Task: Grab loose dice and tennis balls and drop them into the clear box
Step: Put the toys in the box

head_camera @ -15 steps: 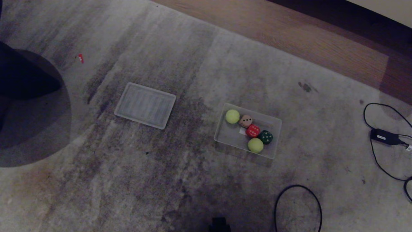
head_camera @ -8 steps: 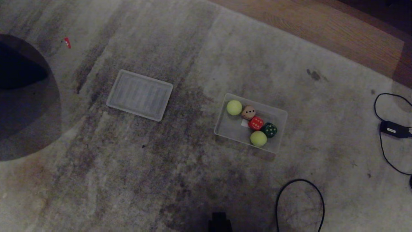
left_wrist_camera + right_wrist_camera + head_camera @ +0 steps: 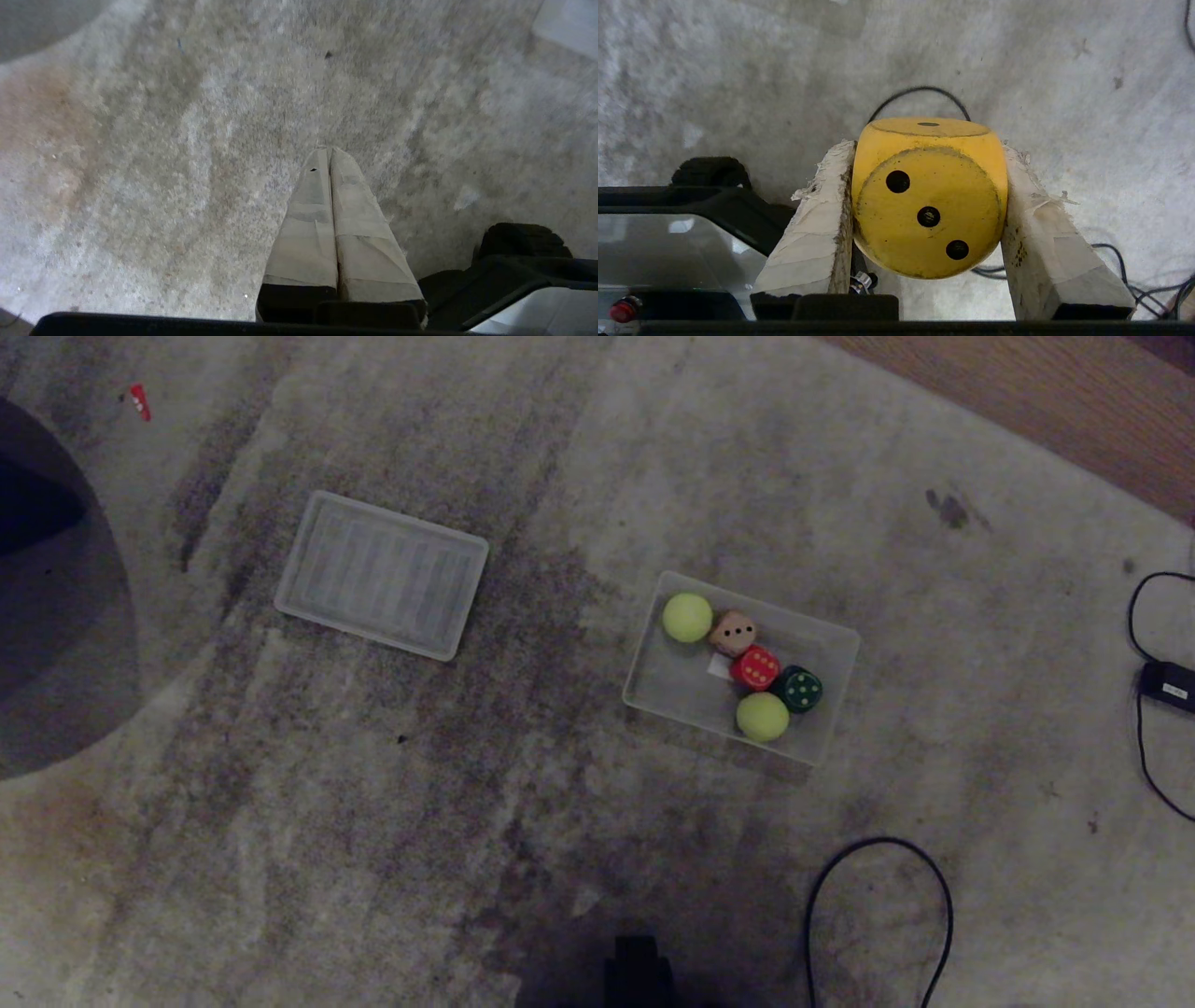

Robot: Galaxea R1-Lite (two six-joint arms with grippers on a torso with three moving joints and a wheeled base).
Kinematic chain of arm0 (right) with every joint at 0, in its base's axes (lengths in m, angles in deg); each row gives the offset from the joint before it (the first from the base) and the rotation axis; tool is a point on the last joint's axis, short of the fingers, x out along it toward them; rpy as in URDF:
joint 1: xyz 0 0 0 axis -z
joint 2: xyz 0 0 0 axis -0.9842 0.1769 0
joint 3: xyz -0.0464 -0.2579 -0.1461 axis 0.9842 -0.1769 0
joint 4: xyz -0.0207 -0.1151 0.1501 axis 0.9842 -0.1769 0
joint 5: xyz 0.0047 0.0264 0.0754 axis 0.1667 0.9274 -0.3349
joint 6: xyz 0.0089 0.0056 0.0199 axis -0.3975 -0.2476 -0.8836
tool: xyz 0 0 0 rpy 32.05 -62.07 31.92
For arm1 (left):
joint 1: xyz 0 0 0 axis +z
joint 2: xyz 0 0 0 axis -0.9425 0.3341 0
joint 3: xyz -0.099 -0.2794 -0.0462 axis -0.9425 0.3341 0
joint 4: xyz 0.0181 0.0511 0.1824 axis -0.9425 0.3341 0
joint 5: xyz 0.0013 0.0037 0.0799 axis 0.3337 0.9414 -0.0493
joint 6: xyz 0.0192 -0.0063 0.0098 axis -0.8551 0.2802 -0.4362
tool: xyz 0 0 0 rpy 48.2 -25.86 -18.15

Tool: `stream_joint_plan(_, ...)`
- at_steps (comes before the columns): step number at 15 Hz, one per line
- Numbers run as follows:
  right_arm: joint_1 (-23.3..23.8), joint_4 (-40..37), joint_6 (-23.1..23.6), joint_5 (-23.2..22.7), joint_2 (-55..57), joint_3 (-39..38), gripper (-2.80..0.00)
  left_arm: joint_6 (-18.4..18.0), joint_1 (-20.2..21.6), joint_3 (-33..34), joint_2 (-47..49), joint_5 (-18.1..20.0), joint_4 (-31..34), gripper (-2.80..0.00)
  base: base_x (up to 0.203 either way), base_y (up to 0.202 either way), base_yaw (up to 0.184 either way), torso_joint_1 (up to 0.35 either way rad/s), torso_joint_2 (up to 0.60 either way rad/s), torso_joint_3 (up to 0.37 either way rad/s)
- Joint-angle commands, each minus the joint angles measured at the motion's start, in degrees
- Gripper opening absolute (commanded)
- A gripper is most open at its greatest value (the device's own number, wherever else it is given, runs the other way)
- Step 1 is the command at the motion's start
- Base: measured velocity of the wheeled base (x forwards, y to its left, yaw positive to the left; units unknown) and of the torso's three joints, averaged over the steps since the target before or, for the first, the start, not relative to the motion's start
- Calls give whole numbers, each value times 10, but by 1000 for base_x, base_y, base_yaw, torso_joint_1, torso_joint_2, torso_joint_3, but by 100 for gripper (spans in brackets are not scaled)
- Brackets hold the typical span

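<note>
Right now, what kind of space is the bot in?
Probably a home-like room, working at floor level: a worn grey rug laid over wood flooring, with a loose black cable and power adapter lying on it.

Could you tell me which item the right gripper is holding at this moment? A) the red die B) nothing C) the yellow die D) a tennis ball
C: in the right wrist view the right gripper has its taped fingers clamped on either side of the yellow die, three-pip face toward the camera.
</note>
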Motion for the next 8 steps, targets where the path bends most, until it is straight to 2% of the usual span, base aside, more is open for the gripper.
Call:
stream_joint_plan(1, 0, -1, 0, 0, 0, 0, -280, 0, 0, 1, 1, 0, 0, -280, 0, 0, 0, 0, 4, -202)
stream_joint_plan(8, 0, -1, -1, 0, 0, 0, -280, 0, 0, 1, 1, 0, 0, -280, 0, 0, 0, 2, 2, -198)
